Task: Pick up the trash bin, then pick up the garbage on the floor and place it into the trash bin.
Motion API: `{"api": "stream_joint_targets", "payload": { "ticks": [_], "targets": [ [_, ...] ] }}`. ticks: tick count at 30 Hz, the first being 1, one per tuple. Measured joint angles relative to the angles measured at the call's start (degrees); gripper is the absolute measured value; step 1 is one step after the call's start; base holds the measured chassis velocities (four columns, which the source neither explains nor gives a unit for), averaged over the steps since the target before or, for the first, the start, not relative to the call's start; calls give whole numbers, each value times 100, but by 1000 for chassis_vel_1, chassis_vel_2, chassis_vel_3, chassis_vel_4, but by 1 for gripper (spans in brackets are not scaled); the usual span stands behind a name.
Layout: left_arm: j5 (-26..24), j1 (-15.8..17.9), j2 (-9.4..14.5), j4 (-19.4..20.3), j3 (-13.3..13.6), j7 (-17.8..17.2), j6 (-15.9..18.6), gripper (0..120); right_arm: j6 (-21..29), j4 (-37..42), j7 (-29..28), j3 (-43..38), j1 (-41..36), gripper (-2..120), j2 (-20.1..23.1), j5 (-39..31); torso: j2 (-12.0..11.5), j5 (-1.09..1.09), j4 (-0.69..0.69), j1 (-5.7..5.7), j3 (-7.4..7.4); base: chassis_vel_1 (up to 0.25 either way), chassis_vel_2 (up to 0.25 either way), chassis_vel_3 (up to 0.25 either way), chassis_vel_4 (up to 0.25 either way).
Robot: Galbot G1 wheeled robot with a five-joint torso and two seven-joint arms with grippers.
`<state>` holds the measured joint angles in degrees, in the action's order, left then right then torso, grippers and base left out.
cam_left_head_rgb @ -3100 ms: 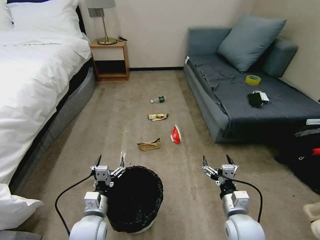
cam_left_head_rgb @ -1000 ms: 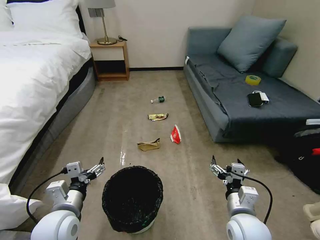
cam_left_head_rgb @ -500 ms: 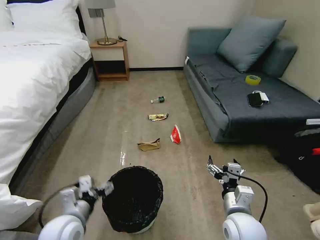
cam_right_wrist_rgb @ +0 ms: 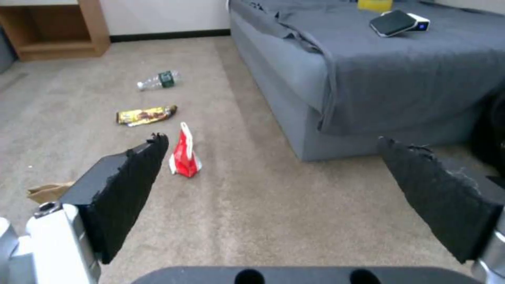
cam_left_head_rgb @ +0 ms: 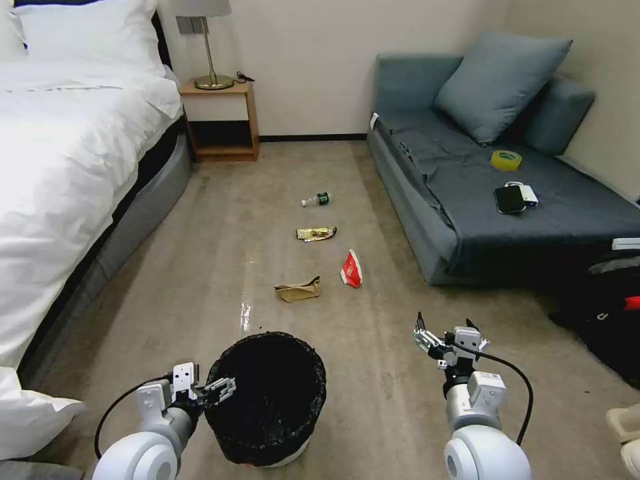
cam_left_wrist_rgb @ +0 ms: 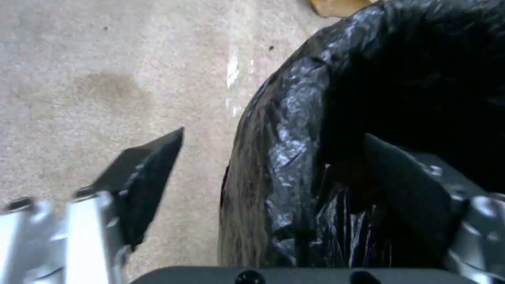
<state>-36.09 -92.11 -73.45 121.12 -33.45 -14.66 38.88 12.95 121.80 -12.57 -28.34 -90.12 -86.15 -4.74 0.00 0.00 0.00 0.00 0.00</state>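
The left gripper (cam_left_head_rgb: 217,389), spread wide, straddles the bag-lined rim of the one trash bin (cam_left_head_rgb: 267,400) at lower centre. The right gripper (cam_left_head_rgb: 445,333) hangs wide open, lower right. Four litter pieces lie mid-frame: paper bag (cam_left_head_rgb: 298,290), red packet (cam_left_head_rgb: 351,269), snack wrapper (cam_left_head_rgb: 316,233), bottle (cam_left_head_rgb: 316,199).

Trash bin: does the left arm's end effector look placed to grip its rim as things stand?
Probably yes. The left end effector is open and straddles the trash bin rim, one finger outside on the carpet side and the other inside the bag, with the rim between.

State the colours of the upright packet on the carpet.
Red and white packet, clearest in the right wrist view.
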Motion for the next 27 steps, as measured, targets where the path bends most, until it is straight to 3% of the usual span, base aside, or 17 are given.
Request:
{"api": "stream_joint_targets", "payload": {
  "ticks": [1, 4, 6, 9, 10, 22, 27],
  "targets": [
    [-12, 19, 8, -46, 13, -2, -6, 81, -10, -7, -3, -16, 0, 100, 5, -2, 0, 0, 0, 0, 0, 0, 0, 0, 0],
    [-18, 40, 13, -87, 30, -2, -25, 73, -19, -10, -9, -34, 0, 100, 11, -4, 0, 0, 0, 0, 0, 0, 0, 0, 0],
    [-56, 63, 12, -97, 65, 8, -38, 61, -37, -14, -14, -47, 0, 100, 2, -2, 0, 0, 0, 0, 0, 0, 0, 0, 0],
    [-74, 72, 11, -105, 81, 19, -42, 55, -48, -16, -18, -48, -2, 100, -9, 3, 0, 0, 0, 0, 0, 0, 0, 0, 0],
    [-81, 78, 8, -112, 92, 34, -44, 47, -55, -16, -24, -48, -7, 100, -23, 7, 0, 0, 0, 0, 0, 0, 0, 0, 0],
    [-67, 101, -34, -139, 82, 146, -165, 5, -95, -15, -48, -53, -25, 100, -85, 49, 0, 0, 0, 0, 0, 0, 0, 0, 0],
    [73, 101, -79, -143, 24, 332, -357, 4, -104, -16, -49, -44, -27, 100, -104, 63, 0, 0, 0, 0, 0, 0, 0, 0, 0]
  ]
}}
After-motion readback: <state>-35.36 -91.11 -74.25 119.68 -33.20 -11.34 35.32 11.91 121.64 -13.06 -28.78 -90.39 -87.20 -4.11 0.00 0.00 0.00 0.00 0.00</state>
